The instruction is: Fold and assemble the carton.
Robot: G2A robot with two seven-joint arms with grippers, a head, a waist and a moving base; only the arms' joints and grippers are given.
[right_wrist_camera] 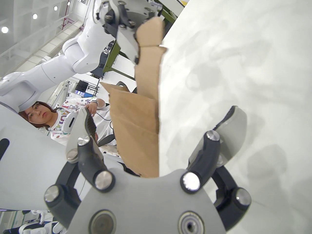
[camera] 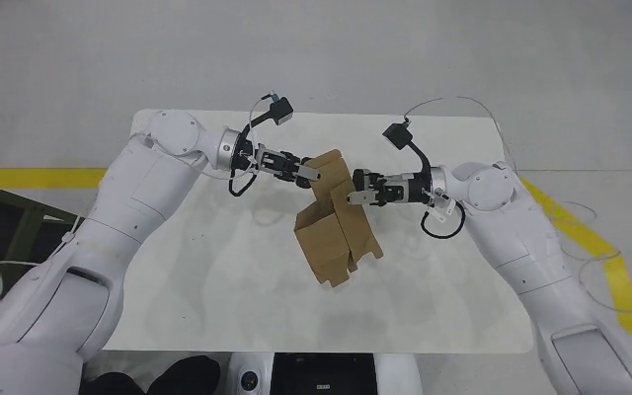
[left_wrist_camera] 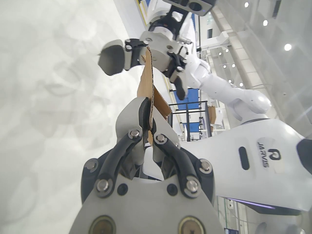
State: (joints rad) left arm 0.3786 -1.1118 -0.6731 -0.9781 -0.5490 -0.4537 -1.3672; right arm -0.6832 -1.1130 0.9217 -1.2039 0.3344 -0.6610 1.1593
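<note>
A brown cardboard carton, partly opened with its flaps loose, hangs over the middle of the white table. My left gripper is shut on the carton's upper far-left flap; in the left wrist view its fingers pinch the corrugated edge. My right gripper stands open at the carton's upper right side. In the right wrist view a cardboard panel stands between its spread fingers without being clamped. The left gripper holds the panel's far end.
The two grippers face each other closely across the carton. Bare table surface lies on all sides of it, widest toward the front and left. The table's far edge borders grey floor, with a yellow line at the table's left and right sides.
</note>
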